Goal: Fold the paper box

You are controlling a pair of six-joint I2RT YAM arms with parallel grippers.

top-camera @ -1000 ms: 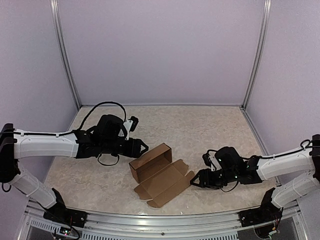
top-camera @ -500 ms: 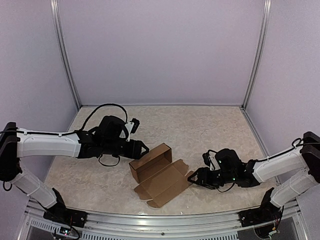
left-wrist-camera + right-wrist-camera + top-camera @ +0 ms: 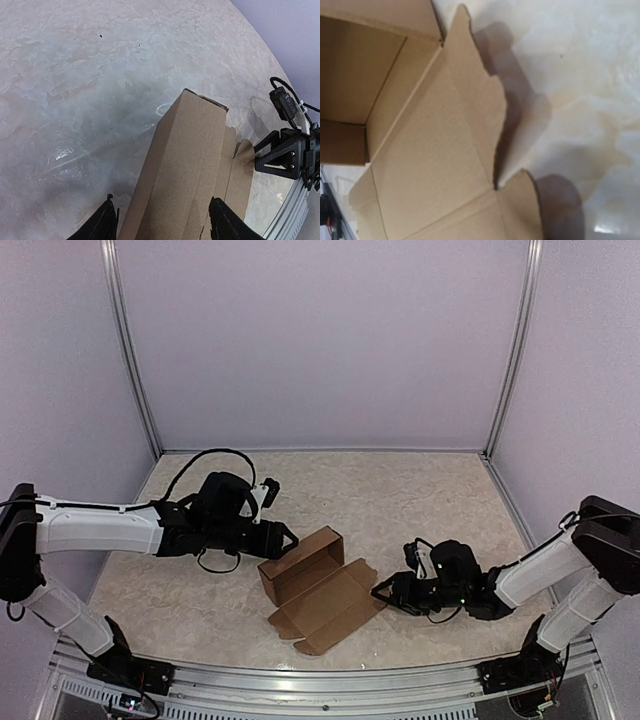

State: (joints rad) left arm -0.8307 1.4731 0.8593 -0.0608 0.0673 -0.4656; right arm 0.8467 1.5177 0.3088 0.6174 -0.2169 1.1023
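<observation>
The left gripper [image 3: 162,225] has its 2 fingers [image 3: 109,224] spread either side of the paper box [image 3: 300,570] at its far-left end; I can't tell if they're pressing it. The right gripper [image 3: 384,593] sits at the tabbed edge of the open lid [image 3: 435,150], and its jaws are at least partly open, but I can't tell how far or if they're moving. The box lies mid-table [image 3: 420,500], lid flat. It looks like light, stiff card that would slide easily, so I'd steady 1 end and lift the lid by its edge.

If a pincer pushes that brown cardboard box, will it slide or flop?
Probably light: the paper box is thin, empty cardboard, so it may slide on the smooth table. Its open lid flap likely bends at its creases.
</observation>
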